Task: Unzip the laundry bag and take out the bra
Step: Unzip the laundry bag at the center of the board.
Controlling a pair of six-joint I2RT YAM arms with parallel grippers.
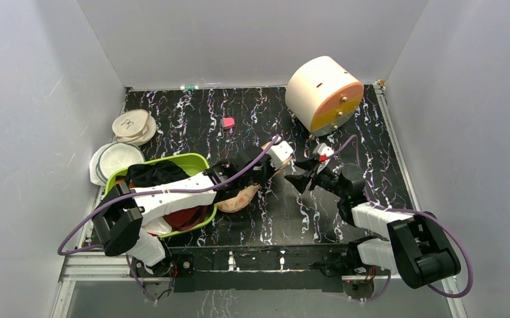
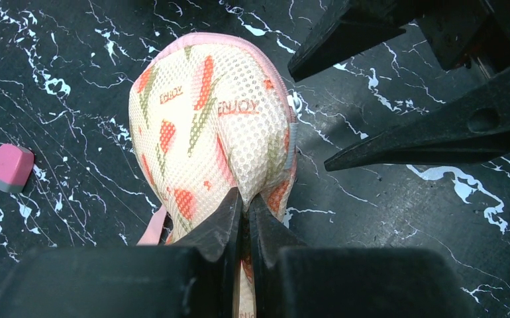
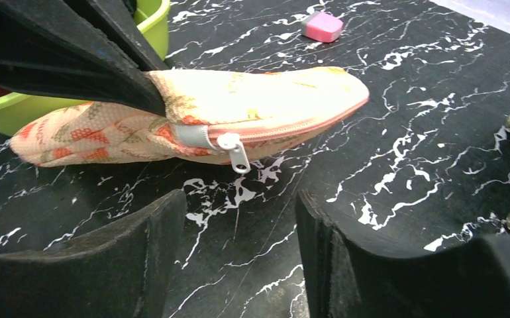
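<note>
The laundry bag [image 2: 206, 119], a peach padded pouch with red and green prints, is held above the black marbled table beside the green basin. My left gripper [image 2: 246, 202] is shut on a fold of its top fabric; the top view shows the left gripper [image 1: 260, 173] over the laundry bag [image 1: 239, 197]. In the right wrist view the pink zipper runs closed along the bag's edge, and the white zipper pull [image 3: 236, 149] hangs near the left fingers [image 3: 73, 59]. My right gripper [image 3: 239, 218] stands open a short way in front of the pull, holding nothing. The bra is out of view.
The lime-green basin [image 1: 193, 162] with dark garments sits under the left arm. A small pink block [image 1: 228, 122] lies behind the bag. A cream drum with an orange face [image 1: 323, 93] stands at the back right. White lids [image 1: 133, 126] lie at the left edge.
</note>
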